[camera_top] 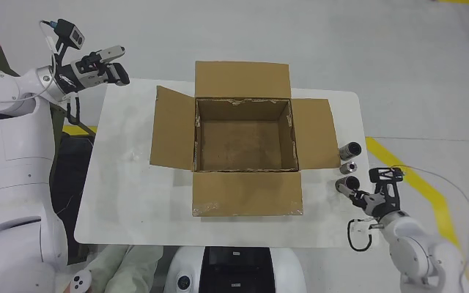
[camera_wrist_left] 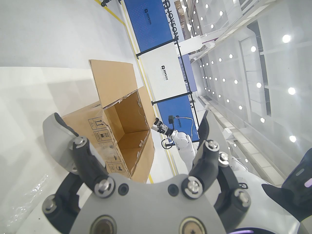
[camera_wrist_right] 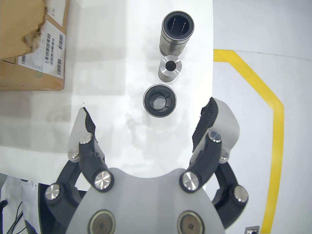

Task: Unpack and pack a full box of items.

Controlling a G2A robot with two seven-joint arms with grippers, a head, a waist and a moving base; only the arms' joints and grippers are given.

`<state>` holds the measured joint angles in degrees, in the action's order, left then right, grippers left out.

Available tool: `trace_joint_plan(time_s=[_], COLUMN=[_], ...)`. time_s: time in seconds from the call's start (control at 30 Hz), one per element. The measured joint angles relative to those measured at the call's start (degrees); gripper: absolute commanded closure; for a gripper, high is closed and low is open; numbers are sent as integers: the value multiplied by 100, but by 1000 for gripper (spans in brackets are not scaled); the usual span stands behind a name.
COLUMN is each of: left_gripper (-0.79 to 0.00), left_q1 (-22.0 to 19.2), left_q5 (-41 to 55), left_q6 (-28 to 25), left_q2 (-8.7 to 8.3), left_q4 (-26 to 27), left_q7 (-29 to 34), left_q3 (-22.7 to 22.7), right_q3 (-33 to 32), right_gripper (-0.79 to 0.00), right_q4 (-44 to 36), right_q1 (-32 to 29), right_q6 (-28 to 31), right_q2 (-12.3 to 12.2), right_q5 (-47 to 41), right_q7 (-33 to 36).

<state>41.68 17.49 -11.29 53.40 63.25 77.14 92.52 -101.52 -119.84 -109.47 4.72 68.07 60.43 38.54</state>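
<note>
Standing in a row on the white table (camera_top: 124,190), beside one open brown cardboard box (camera_top: 245,146): three hollow metal cylinders (camera_wrist_right: 177,32) (camera_wrist_right: 169,68) (camera_wrist_right: 159,101). Right gripper (camera_wrist_right: 147,108) hangs spread near the closest; left gripper (camera_wrist_left: 131,114), also released, off the table's far corner. Pale floor (camera_top: 330,36), yellow line (camera_wrist_right: 274,147).

White bench (camera_top: 124,190): rounded corners, surface plain and unmarked where bare. Pale grey floor (camera_top: 366,44) surrounds it on all sides. Yellow floor line (camera_top: 388,157): runs at an angle just off the bench's right edge, then bends toward the near side. In the left wrist view, blue perforated panels (camera_wrist_left: 148,27) and a white panel (camera_wrist_left: 165,74) stand on black frames across the room. Ceiling carries rows of round lights (camera_wrist_left: 286,38).
</note>
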Motion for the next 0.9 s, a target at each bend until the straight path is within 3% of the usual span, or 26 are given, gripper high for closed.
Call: trace_joint_plan(time_s=[0.43, 0.9], left_gripper=[-785, -785], left_q1=[0, 0], left_q5=[0, 0], left_q6=[0, 0], left_q2=[0, 0], left_q4=[0, 0], left_q7=[0, 0], left_q3=[0, 0], right_q3=[108, 352], right_gripper=[-785, -785], right_q4=[129, 871], right_q1=[148, 680], right_q6=[-98, -21], right_q2=[-10, -23], right_q5=[104, -2], right_q7=[150, 258])
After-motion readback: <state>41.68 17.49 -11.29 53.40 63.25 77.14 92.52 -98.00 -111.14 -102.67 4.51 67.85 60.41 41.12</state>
